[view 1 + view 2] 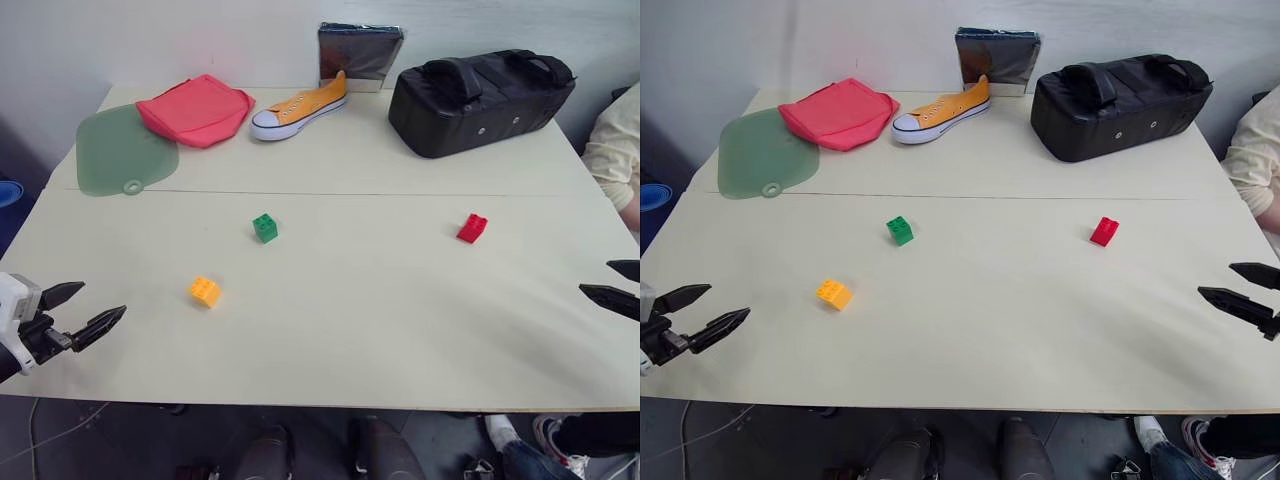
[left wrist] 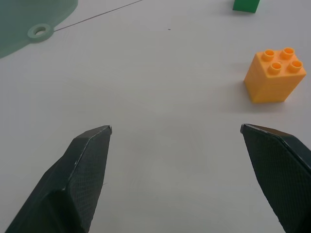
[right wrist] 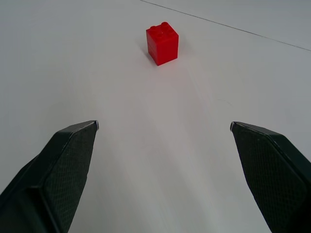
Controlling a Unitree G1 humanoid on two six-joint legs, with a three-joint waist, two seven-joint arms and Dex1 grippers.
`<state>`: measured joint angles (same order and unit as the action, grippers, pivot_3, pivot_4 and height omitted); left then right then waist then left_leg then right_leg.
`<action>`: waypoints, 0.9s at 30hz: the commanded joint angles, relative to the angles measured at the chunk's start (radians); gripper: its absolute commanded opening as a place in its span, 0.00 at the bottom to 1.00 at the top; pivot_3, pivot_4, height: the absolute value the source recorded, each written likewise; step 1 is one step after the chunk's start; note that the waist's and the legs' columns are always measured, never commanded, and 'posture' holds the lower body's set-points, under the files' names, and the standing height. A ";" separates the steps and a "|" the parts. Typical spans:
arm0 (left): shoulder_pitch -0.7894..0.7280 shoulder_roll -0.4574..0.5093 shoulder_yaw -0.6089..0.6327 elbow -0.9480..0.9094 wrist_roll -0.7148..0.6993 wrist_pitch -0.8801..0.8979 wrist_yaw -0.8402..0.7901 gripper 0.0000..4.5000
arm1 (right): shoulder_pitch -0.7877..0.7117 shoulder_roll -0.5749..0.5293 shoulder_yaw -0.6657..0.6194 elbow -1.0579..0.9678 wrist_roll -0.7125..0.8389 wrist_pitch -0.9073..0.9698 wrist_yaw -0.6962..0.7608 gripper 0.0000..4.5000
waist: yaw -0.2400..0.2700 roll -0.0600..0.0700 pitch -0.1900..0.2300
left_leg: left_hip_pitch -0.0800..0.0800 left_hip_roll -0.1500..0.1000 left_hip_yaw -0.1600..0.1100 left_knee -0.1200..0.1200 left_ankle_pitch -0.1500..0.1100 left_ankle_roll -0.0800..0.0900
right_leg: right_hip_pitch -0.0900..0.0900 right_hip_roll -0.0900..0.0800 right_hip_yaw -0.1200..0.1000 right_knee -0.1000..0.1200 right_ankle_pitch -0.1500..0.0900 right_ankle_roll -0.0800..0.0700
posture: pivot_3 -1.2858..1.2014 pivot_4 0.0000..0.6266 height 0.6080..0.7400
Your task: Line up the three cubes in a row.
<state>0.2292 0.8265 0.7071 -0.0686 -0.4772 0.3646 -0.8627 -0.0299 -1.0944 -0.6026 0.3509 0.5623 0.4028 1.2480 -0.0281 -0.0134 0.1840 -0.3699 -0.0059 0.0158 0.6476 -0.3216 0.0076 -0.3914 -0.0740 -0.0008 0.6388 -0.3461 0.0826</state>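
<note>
Left end effector [image 1: 92,306] spread wide, empty, low beside orange-yellow cube [image 1: 205,291]. Right end effector [image 1: 1250,284] spread wide, empty, facing red cube [image 1: 1104,231]. Neither touches tabletop [image 1: 380,300].

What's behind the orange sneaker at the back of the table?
Behind the orange sneaker, a dark, shiny flat packet stands against the wall. The shoe's heel covers its lower left corner, so I can't see what it rests on there.

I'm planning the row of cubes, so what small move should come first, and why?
Probably ease the open left gripper toward the orange-yellow cube. It lies nearest that gripper and nearer the table's front edge than the green cube and red cube, which already sit roughly level across the table.
</note>
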 commanded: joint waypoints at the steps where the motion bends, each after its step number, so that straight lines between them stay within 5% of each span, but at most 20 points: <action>1: 0.004 0.009 0.037 -0.015 -0.008 -0.009 0.002 1.00 | 0.005 0.011 -0.050 -0.026 0.016 -0.006 -0.008 1.00 | 0.000 0.000 0.000 | 0.000 0.000 0.000 0.000 0.000 0.000 | 0.000 0.000 0.000 0.000 0.000 0.000 | 0.52 0.24 1.00; 17: -0.020 0.004 0.009 0.001 0.011 0.000 0.034 1.00 | -0.013 0.033 0.002 -0.026 -0.053 -0.078 -0.074 1.00 | 0.000 0.000 0.000 | 0.000 0.000 0.000 0.000 0.000 0.000 | 0.000 0.000 0.000 0.001 0.000 0.000 | 0.52 0.24 1.00; 27: -0.268 0.094 -0.175 -0.263 -0.235 0.259 -0.039 1.00 | -0.153 0.222 0.108 -0.392 -0.012 0.179 -0.448 1.00 | 0.001 0.000 0.000 | 0.000 0.000 -0.002 0.004 0.002 -0.003 | 0.000 0.000 -0.001 0.007 0.000 0.000 | 0.52 0.24 1.00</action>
<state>-0.0107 0.8937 0.5641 -0.2574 -0.6432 0.5804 -0.8750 -0.1622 -0.8910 -0.5080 0.0530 0.5346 0.5265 0.8856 -0.0271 -0.0134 0.1839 -0.3703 -0.0060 0.0140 0.6509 -0.3190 0.0039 -0.3921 -0.0738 -0.0017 0.6453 -0.3459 0.0824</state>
